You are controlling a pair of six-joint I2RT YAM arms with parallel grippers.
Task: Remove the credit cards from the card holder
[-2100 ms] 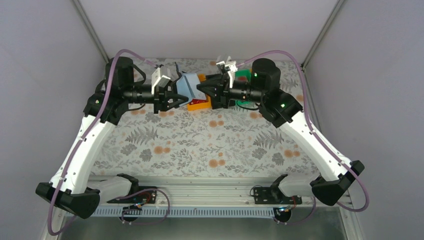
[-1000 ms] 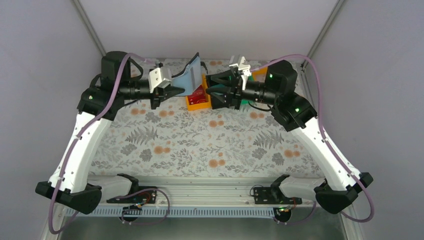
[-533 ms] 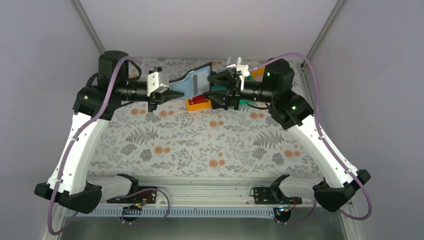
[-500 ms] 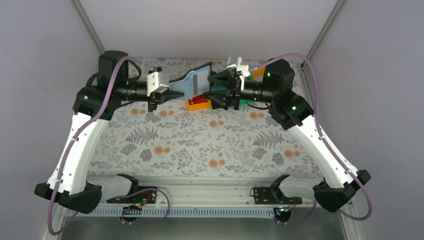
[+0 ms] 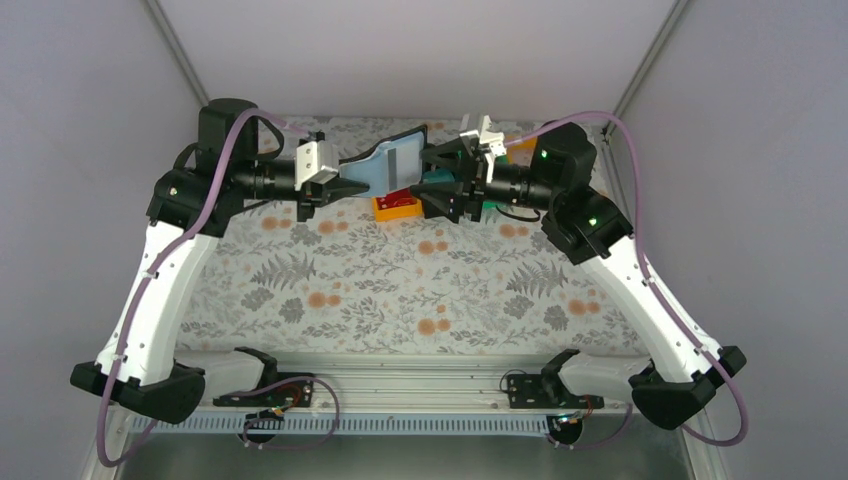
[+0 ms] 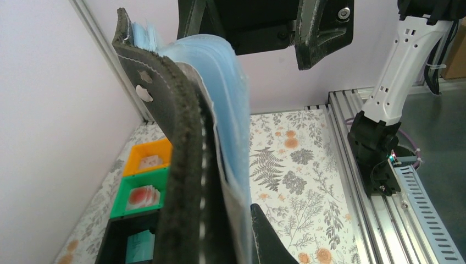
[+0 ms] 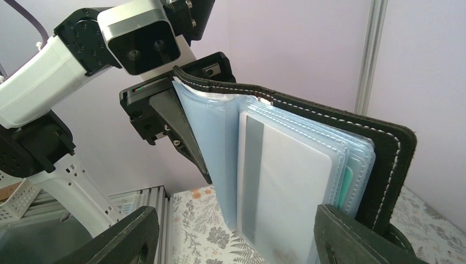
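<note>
Left gripper (image 5: pixel 345 188) clenched on the edge of the card holder (image 5: pixel 392 165) nearest it, carrying it in the air above the table (image 5: pixel 400 290). Holder hangs open like a book, black cover outward, pale blue sleeves turned to the right gripper. Credit cards (image 7: pixel 286 176) sit in the sleeves; the front one shows a grey stripe. Orange bin (image 5: pixel 398 206) lies on the table below the holder. Right gripper (image 5: pixel 428 176) just off the holder's free edge, jaws spread wide, grasping nothing. Green bin (image 6: pixel 140 195) sits beside the orange.

Card holder (image 7: pixel 329 118): matt cover w/ glossy plastic sleeves (image 7: pixel 211 137).
</note>
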